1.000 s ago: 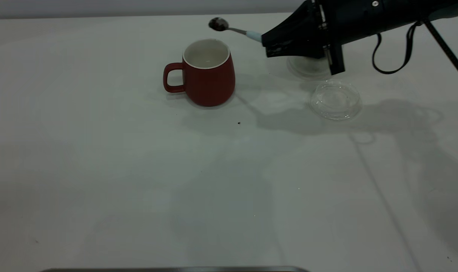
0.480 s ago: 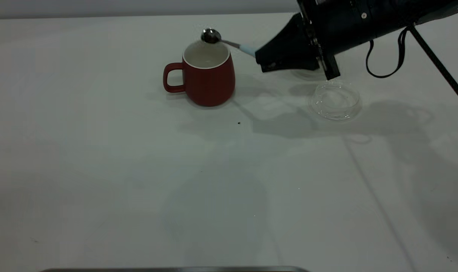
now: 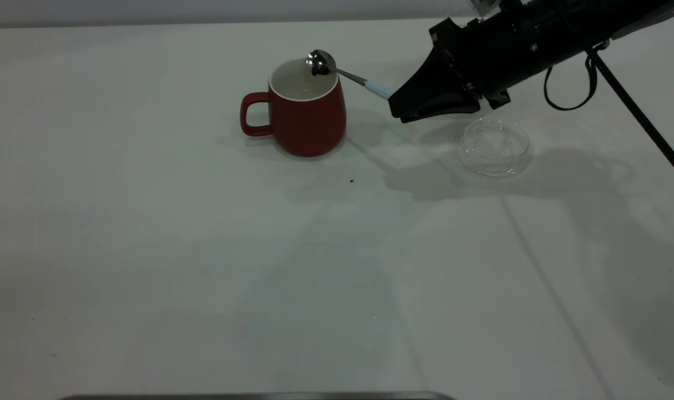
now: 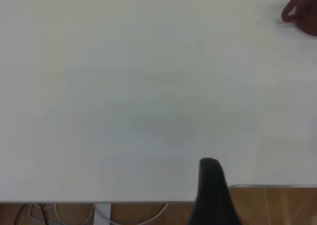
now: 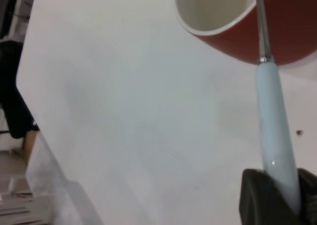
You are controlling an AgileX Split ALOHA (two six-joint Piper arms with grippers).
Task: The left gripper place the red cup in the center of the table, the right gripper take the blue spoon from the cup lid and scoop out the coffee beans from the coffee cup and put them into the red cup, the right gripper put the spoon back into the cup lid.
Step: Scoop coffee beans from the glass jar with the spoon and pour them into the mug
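The red cup (image 3: 306,114) stands upright at the middle back of the table (image 3: 203,250), handle to the left. My right gripper (image 3: 395,107) is shut on the pale handle of the blue spoon (image 3: 378,89). The spoon's metal bowl (image 3: 320,61) sits tilted over the cup's far rim with something dark at its lower edge. In the right wrist view the handle (image 5: 275,131) runs from the gripper (image 5: 281,200) to the red cup (image 5: 282,36), whose visible inside is white. The clear cup lid (image 3: 493,147) lies empty to the right. The coffee cup is hidden behind the right arm. My left gripper (image 4: 212,185) is parked at the table's edge.
A small dark speck (image 3: 352,180) lies on the table in front of the red cup. A metal strip (image 3: 259,396) runs along the table's near edge. The right arm's cable (image 3: 637,111) slants down at the far right. The red cup shows far off in the left wrist view (image 4: 303,14).
The right gripper has rolled and dropped a little, bringing the spoon bowl from above and behind the red cup down over its mouth and tilting it. The cup and lid have not moved.
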